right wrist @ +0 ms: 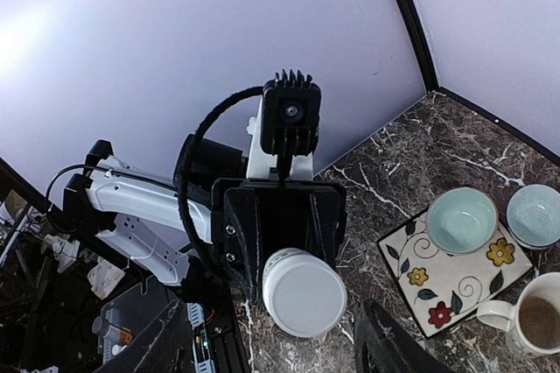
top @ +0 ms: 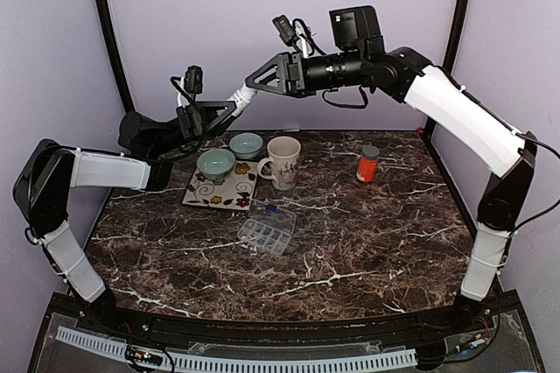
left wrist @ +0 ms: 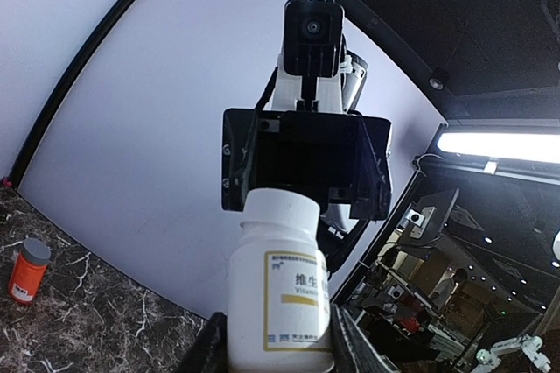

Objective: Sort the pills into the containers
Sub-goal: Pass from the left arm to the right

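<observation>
My left gripper (top: 230, 104) is shut on a white pill bottle (top: 242, 94) with a yellow-edged label (left wrist: 296, 299), held up in the air above the back left of the table. Its white cap (right wrist: 304, 292) points at my right gripper (top: 250, 82). That gripper is open, and its fingers (right wrist: 169, 344) stand on either side of the cap without touching it. A clear pill organiser (top: 267, 228) lies on the marble table (top: 367, 242) below. An orange pill bottle (top: 368, 163) with a grey cap stands at the back right. No loose pills show.
A floral tile (top: 220, 189) carries a pale green bowl (top: 216, 163). A second bowl (top: 247, 144) and a cream mug (top: 283, 161) stand beside it. Purple walls with black corner posts close in the back and sides.
</observation>
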Robot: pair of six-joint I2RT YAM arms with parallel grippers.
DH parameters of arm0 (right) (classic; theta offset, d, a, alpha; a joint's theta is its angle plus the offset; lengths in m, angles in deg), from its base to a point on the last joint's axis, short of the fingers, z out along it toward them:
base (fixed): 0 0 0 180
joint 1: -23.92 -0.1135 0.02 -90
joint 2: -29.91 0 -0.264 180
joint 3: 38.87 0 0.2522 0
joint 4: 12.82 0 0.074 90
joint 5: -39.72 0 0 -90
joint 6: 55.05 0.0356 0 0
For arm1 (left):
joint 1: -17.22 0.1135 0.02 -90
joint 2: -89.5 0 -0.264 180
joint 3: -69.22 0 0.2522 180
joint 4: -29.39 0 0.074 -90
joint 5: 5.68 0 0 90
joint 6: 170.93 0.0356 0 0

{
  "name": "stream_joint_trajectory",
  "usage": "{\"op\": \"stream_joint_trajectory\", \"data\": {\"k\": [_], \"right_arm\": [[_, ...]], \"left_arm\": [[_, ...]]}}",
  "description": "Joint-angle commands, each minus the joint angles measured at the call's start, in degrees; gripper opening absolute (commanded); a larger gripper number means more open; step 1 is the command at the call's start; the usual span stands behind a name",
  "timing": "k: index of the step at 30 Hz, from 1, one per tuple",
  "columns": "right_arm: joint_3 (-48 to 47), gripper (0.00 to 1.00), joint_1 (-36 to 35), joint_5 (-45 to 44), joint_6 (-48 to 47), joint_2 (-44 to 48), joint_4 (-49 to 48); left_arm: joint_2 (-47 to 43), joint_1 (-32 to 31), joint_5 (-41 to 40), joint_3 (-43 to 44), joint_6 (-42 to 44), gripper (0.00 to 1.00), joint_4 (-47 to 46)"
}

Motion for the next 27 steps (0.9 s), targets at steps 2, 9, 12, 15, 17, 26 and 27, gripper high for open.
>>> {"op": "stream_joint_trajectory", "data": {"k": [2, 9, 12, 15, 17, 26, 27], "right_arm": [[-2.2, 0.63, -1.0, -0.9, -0.4, -1.1, -1.1], [-2.2, 0.63, -1.0, -1.0, -0.4, -1.1, -1.2], [-2.0, 0.63, -1.0, -1.0, -0.4, -1.2, -1.3], [-2.2, 0.63, -1.0, -1.1, -0.4, -1.3, -1.4], [-2.1, 0.63, -1.0, -1.2, -0.6, -1.4, -1.3], [-2.3, 0.63, -0.8, -1.7, -0.8, -1.6, -1.4], [-2.3, 0.63, -0.8, -1.7, -0.8, -1.6, -1.4]], "left_arm": [[-2.9, -0.1, 0.8, -0.4, 1.5, 0.0, -0.3], [-3.0, -0.5, 0.9, -0.1, 1.9, 0.0, 0.3], [-2.9, -0.6, 1.1, 0.1, 2.0, 0.0, 0.6], [-2.8, -0.8, 1.2, 0.4, 2.0, 0.0, 0.6], [-2.7, -0.9, 1.3, 0.6, 1.9, 0.0, 0.5], [-2.6, -1.0, 1.6, 1.3, 1.9, 0.0, 0.6], [-2.6, -1.0, 1.6, 1.3, 1.9, 0.0, 0.6]]}}
